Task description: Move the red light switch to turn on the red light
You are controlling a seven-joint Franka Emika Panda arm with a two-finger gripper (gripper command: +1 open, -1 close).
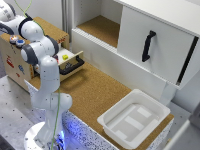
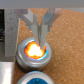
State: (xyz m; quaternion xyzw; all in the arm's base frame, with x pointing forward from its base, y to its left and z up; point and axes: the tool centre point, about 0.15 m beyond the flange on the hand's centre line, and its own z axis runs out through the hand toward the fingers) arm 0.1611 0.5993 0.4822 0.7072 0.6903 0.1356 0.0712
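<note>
The red light point(image 2: 34, 50) is a round lamp in a grey metal ring, and it glows bright orange-red in the wrist view. My gripper point(image 2: 40, 41) hangs right over it, with the thin fingers point(image 2: 31, 22) pressed together and their tips at the lamp's rim. No separate red light switch shows; it is hidden or out of view. In the exterior view the red light point(image 1: 13, 37) is a small spot on top of the wooden box point(image 1: 15, 62) at the left. The arm bends over it and hides the gripper there.
A blue lamp point(image 2: 37, 79) sits beside the red one on the box, and the blue lamp point(image 1: 20, 43) also shows from outside. An open drawer point(image 1: 72, 64) holds a yellow object point(image 1: 65, 57). A white bin point(image 1: 134, 119) stands on the cork table. A cabinet with a black handle point(image 1: 148, 46) is behind.
</note>
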